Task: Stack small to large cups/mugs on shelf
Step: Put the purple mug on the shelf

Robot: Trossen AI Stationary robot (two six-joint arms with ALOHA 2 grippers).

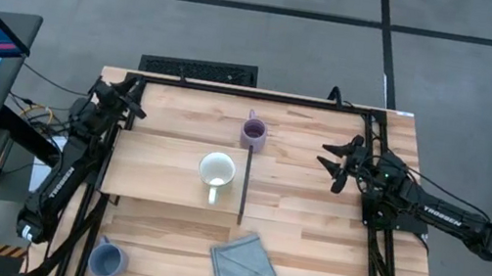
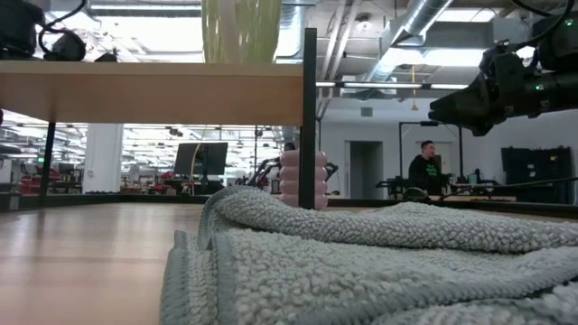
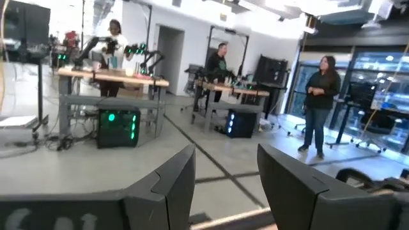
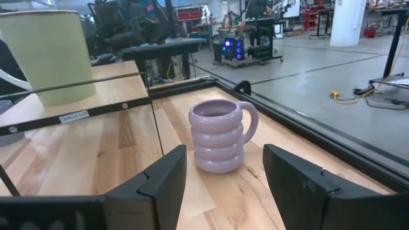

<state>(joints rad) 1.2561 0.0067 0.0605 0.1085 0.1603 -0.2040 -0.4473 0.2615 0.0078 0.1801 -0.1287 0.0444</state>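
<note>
The white mug stands upright on the shelf, a raised light wood board with a thin dark panel along its right edge. It also shows in the right wrist view. The purple ribbed mug stands on the tabletop by the panel's far end, its handle toward the far edge. The blue-grey mug stands at the near left corner. My right gripper is open and empty, to the right of the purple mug and pointing at it. My left gripper is open and empty at the far left.
A grey-blue cloth lies folded on the tabletop near the front edge, in front of the shelf panel, and fills the low view. A dark frame borders the table. People stand in the room beyond.
</note>
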